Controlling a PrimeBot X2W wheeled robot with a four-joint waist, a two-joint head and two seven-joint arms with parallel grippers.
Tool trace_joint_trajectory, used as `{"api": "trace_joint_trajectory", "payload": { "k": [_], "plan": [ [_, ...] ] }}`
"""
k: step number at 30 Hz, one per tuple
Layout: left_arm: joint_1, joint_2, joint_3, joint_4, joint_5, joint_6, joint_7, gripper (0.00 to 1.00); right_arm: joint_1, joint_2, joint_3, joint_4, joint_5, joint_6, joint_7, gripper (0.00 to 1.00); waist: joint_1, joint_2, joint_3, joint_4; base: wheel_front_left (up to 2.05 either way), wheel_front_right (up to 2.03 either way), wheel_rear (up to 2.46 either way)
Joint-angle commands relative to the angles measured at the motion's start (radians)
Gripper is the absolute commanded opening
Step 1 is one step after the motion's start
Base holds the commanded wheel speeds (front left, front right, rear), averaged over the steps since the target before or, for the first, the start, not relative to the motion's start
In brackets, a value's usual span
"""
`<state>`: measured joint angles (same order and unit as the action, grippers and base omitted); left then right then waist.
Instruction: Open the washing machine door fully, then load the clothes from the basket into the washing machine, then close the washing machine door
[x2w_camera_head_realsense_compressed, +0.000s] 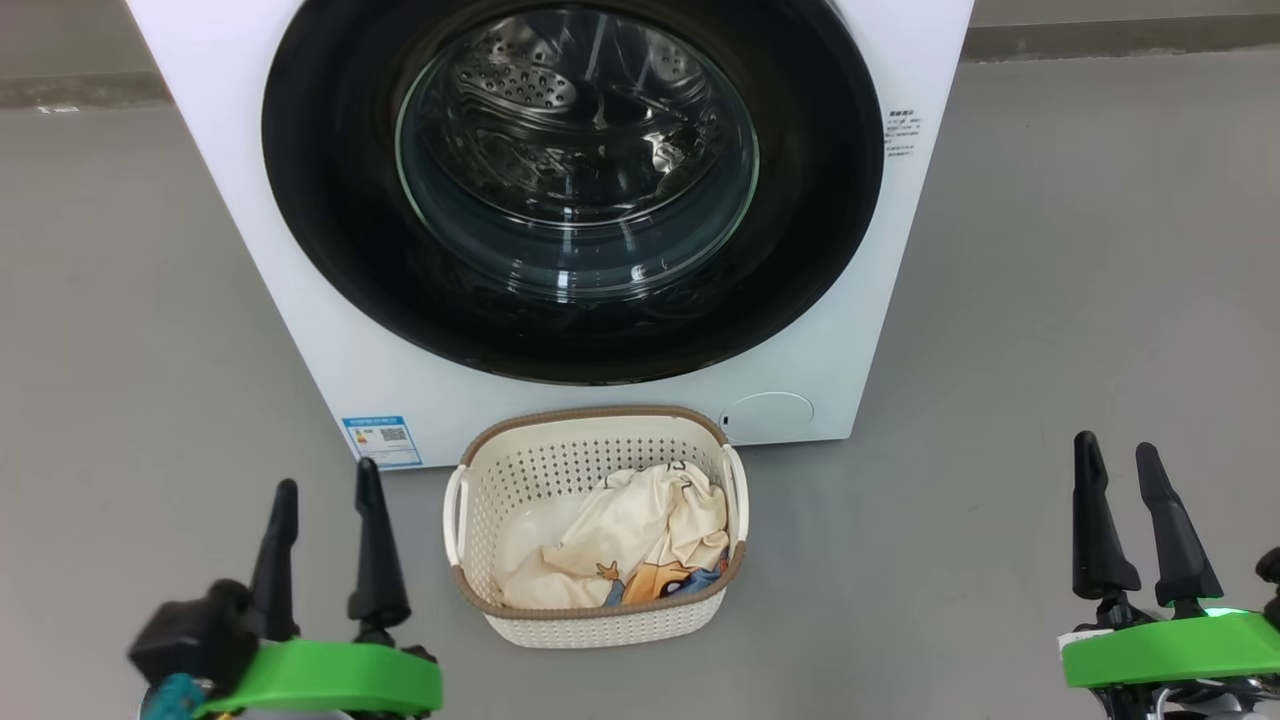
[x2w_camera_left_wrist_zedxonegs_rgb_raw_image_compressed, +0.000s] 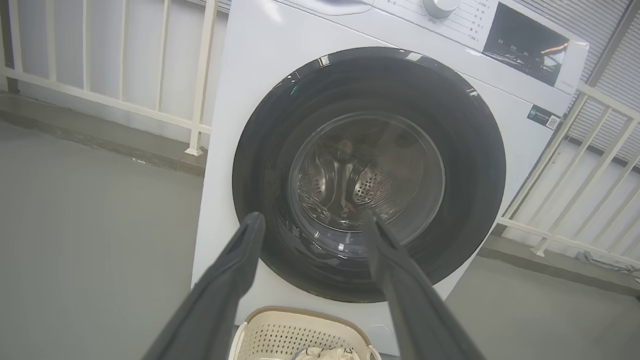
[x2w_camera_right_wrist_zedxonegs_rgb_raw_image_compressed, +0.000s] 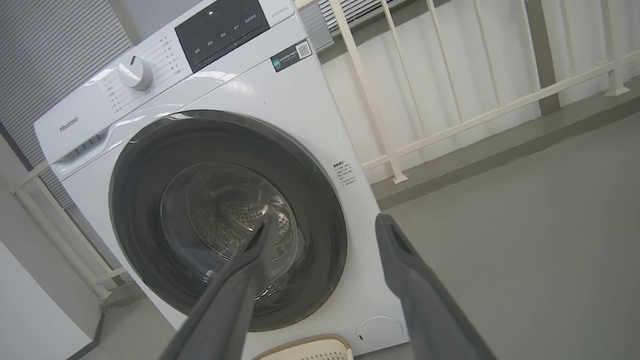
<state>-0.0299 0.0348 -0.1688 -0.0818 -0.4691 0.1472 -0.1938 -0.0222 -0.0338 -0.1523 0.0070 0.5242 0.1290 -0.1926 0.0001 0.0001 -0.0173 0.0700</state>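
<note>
The white washing machine (x2w_camera_head_realsense_compressed: 300, 330) stands straight ahead, its round black-rimmed door (x2w_camera_head_realsense_compressed: 572, 190) flat against the front, the steel drum visible through the glass. On the floor just before it sits the cream basket (x2w_camera_head_realsense_compressed: 560, 470) holding the clothes (x2w_camera_head_realsense_compressed: 620, 540), cream cloth with an orange print and a bit of blue. My left gripper (x2w_camera_head_realsense_compressed: 327, 480) hangs open at the lower left, to the left of the basket. My right gripper (x2w_camera_head_realsense_compressed: 1118, 448) is open at the lower right, well clear of it. The wrist views show the door (x2w_camera_left_wrist_zedxonegs_rgb_raw_image_compressed: 370, 175) (x2w_camera_right_wrist_zedxonegs_rgb_raw_image_compressed: 227, 220) beyond my open fingers.
Grey floor (x2w_camera_head_realsense_compressed: 1050, 300) spreads on both sides of the machine. White railings (x2w_camera_left_wrist_zedxonegs_rgb_raw_image_compressed: 160, 60) (x2w_camera_right_wrist_zedxonegs_rgb_raw_image_compressed: 450, 100) run behind it along a low kerb. A round service flap (x2w_camera_head_realsense_compressed: 768, 416) sits at the machine's lower right, a blue label (x2w_camera_head_realsense_compressed: 382, 440) at its lower left.
</note>
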Motion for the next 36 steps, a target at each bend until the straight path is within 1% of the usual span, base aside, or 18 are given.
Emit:
{"api": "trace_joint_trajectory", "payload": {
  "k": [1, 4, 7, 9, 15, 18, 20, 22, 28, 36],
  "plan": [
    [-0.024, 0.012, 0.013, -0.024, 0.058, 0.014, -0.013, 1.00, -0.034, -0.014, 0.025, -0.036, -0.041, 0.002, -0.015, 1.00, -0.0001, -0.0001, -0.001, 0.001, 0.00, 0.00, 0.00],
    [-0.019, 0.013, -0.008, -0.003, 0.104, 0.022, -0.022, 1.00, -0.029, -0.014, 0.029, -0.030, -0.089, 0.002, -0.024, 1.00, -0.0001, -0.0001, -0.003, 0.003, 0.00, 0.00, 0.00],
    [-0.012, 0.013, -0.030, 0.030, 0.132, 0.016, -0.031, 1.00, -0.026, -0.015, 0.031, -0.018, -0.133, 0.002, -0.032, 1.00, -0.0001, -0.0001, -0.005, 0.004, 0.00, 0.00, 0.00],
    [-0.012, 0.013, -0.048, 0.046, 0.172, -0.003, -0.037, 1.00, -0.023, -0.015, 0.031, -0.006, -0.162, 0.002, -0.038, 1.00, -0.0001, -0.0001, -0.005, 0.004, 0.00, 0.00, 0.00],
    [-0.008, 0.015, -0.070, 0.100, 0.214, -0.006, -0.055, 1.00, -0.018, -0.016, 0.034, 0.053, -0.239, 0.002, -0.056, 1.00, -0.0001, -0.0001, -0.004, 0.007, 0.00, 0.00, 0.00],
    [-0.008, 0.015, -0.075, 0.119, 0.206, -0.009, -0.060, 1.00, -0.020, -0.016, 0.032, 0.070, -0.267, 0.002, -0.062, 1.00, -0.0001, -0.0001, -0.004, 0.008, 0.00, 0.00, 0.00],
    [-0.009, 0.015, -0.081, 0.137, 0.195, -0.013, -0.066, 1.00, -0.021, -0.016, 0.031, 0.088, -0.307, 0.002, -0.068, 1.00, -0.0001, -0.0001, -0.004, 0.008, 0.00, 0.00, 0.00],
    [-0.010, 0.015, -0.085, 0.157, 0.168, -0.022, -0.068, 1.00, -0.023, -0.016, 0.030, 0.105, -0.324, 0.002, -0.066, 1.00, -0.0001, -0.0001, -0.003, 0.009, 0.00, 0.00, 0.00],
    [-0.018, 0.015, -0.091, 0.224, 0.118, -0.043, -0.068, 1.00, -0.029, -0.016, 0.027, 0.148, -0.318, 0.002, -0.050, 1.00, -0.0001, -0.0001, -0.002, 0.004, 0.00, 0.00, 0.00],
    [-0.031, 0.015, -0.091, 0.240, 0.112, -0.045, -0.068, 1.00, -0.039, -0.016, 0.021, 0.165, -0.322, 0.002, -0.051, 1.00, -0.0001, -0.0001, 0.000, 0.000, 0.00, 0.00, 0.00]
  ]
}}
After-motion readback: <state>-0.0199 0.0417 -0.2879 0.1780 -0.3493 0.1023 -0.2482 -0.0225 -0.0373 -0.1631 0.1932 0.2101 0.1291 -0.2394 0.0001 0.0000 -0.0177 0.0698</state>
